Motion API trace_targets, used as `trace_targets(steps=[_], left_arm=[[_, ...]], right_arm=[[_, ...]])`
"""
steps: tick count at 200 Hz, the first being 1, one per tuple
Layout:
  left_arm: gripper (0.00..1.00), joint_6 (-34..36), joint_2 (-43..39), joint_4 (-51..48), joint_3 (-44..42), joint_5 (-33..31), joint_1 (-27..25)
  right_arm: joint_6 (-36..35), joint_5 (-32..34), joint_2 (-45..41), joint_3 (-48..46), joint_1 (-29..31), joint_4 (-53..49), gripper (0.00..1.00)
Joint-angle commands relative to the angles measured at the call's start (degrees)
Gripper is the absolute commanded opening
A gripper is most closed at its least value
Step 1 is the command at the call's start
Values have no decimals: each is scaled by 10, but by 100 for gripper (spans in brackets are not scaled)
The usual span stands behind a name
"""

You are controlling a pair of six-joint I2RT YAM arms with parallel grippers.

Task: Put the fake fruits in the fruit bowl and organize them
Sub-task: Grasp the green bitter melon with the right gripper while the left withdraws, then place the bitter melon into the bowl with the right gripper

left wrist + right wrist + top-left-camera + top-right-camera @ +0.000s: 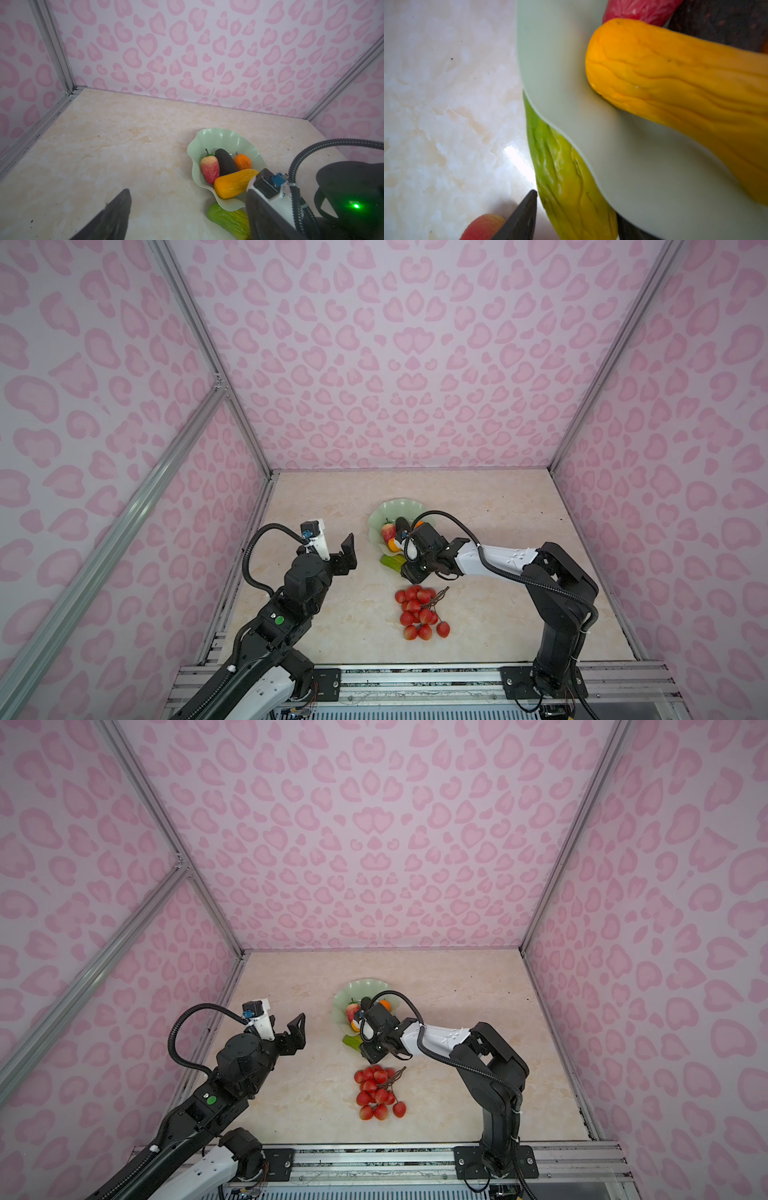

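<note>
Since the strawberry [209, 169], the avocado [225, 162], the orange [242, 162] and the yellow fruit [234, 182] are already gathered in the bowl [218, 135], two pieces are judged to be left: the green fruit [560, 166] and the bunch of red berries [417, 612], both on the table [498, 510].

The green fruit is seen lying flat just outside the bowl's near rim, touching it and partly tucked beneath the wavy overhang. Its long axis is laid along that rim. In the right wrist view it runs straight away from the right gripper [577, 209], so the fruit is met end-on and its narrow width is spanned. One dark finger [521, 218] is seen just beside the fruit's outer flank, and the other is glimpsed on the bowl side, under the rim. The jaws are set at a middling width about the fruit's near end, but whether it is already pinched cannot be told.

The left gripper [332, 545] is held wide and empty, well apart from the bowl, so the right arm is plainly the nearer. The coming move is judged to turn on the overhang: the fruit should be drawn out from under the rim before it is raised, or the bowl may be tipped or pushed.
</note>
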Motion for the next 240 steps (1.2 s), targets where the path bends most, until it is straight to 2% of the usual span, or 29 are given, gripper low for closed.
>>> trace_targets(steps=[1, 29, 61, 74, 99, 131, 163, 189, 240], left_arm=[[87, -1, -1, 4, -2, -9, 1], [87, -2, -3, 1, -4, -8, 1], [87, -1, -12, -1, -8, -11, 2], [87, -1, -16, -2, -10, -11, 2], [87, -4, -20, -1, -13, -11, 2], [87, -10, -25, -2, -18, -16, 2], [87, -9, -67, 8, -24, -22, 2], [87, -4, -101, 2, -26, -27, 2], [88, -7, -109, -10, -23, -8, 2]], right_arm=[[-16, 6, 7, 10, 11, -17, 59], [-11, 8, 23, 27, 18, -21, 62], [-3, 10, 49, 50, 27, -25, 56], [0, 10, 58, 59, 30, -29, 48], [3, 11, 63, 68, 42, -36, 26], [-1, 6, 35, 74, 60, -49, 13], [15, -45, -17, 76, 57, -42, 10], [29, -67, -38, 91, 27, -32, 9], [9, -52, 42, 189, -25, -69, 9]])
